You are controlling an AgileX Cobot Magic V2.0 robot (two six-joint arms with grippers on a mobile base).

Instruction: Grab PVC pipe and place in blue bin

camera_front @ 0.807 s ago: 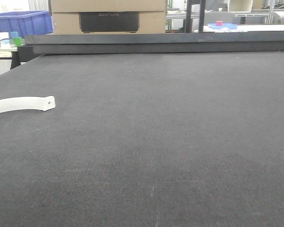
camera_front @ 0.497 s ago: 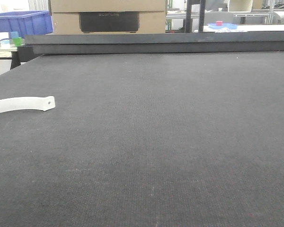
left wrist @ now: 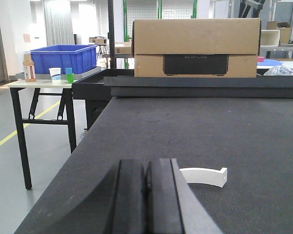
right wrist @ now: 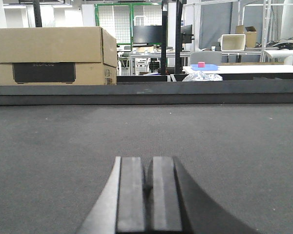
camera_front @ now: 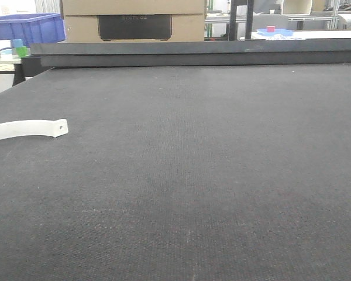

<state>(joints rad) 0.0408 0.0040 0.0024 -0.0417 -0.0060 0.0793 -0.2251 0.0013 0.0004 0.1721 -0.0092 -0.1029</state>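
Front view, table: a wide dark felt-like tabletop (camera_front: 193,175) fills most of the frame.
Front view, PVC pipe: a white curved strip (camera_front: 26,129) with a small hole near its end lies flat at the table's left edge, partly cut off by the frame.
Front view, blue bin: the blue bin (camera_front: 26,28) stands far back on the left, off the table, well apart from the PVC pipe.
Front view, background: a cardboard box (camera_front: 134,20) sits beyond the table's far rim.
Left wrist view, left gripper: the left gripper (left wrist: 146,195) has its two black fingers pressed together, with nothing between them.
Left wrist view, PVC pipe: it lies on the table just ahead and to the right of the fingers, not touching them.
Left wrist view, blue bin: it stands behind a light side table (left wrist: 39,84) at the far left.
Right wrist view, right gripper: the right gripper (right wrist: 148,190) has its fingers closed against each other, empty, low over bare tabletop.
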